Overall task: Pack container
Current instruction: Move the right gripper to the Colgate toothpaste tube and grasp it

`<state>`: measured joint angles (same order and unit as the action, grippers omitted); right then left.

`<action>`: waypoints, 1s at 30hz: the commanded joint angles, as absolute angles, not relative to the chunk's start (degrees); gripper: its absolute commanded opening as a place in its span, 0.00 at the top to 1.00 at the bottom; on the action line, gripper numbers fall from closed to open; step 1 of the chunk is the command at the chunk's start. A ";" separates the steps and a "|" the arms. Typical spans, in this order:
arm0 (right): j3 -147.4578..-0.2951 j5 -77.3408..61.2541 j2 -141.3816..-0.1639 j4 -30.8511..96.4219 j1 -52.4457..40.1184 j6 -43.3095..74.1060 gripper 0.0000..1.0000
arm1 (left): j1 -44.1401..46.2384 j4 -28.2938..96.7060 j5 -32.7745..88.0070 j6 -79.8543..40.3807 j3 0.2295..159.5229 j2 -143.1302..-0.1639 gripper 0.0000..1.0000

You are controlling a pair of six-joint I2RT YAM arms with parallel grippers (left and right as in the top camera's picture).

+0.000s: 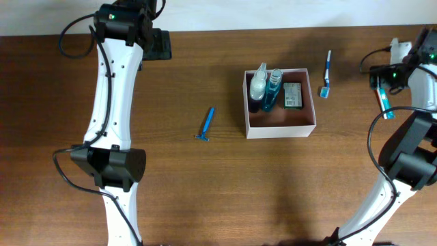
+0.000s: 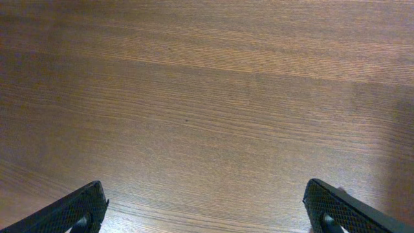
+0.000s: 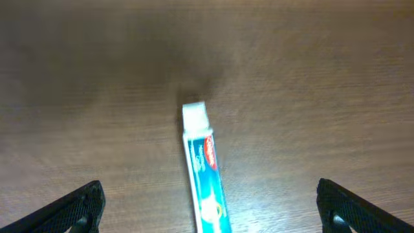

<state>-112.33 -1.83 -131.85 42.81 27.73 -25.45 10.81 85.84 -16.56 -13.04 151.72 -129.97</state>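
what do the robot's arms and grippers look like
Both the left arm and right arm have white links, black joint housings, looping black cables and small green lights. The gripper fingers are black with a crosshatch texture.

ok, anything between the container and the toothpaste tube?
Yes: a blue toothbrush lies on the wood just outside the container, toward the toothpaste tube. The rest of that stretch is bare. The overhead view shows it.

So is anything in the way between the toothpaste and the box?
Yes. The blue toothbrush lies between the toothpaste and the container, close beside the wall nearest the tube. Lifting the tube over it should probably clear it.
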 commanded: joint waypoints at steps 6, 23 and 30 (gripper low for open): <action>-111.15 -5.98 -136.18 43.88 30.13 -26.57 0.02 | 10.74 85.71 -17.19 -12.73 151.68 -129.64 0.01; -111.09 -5.78 -139.57 45.06 30.15 -26.79 0.35 | 10.74 85.71 -17.19 -12.73 151.68 -129.62 0.01; -111.09 -5.80 -139.57 45.15 30.15 -26.74 0.53 | 10.74 85.71 -17.19 -12.73 151.68 -129.64 0.01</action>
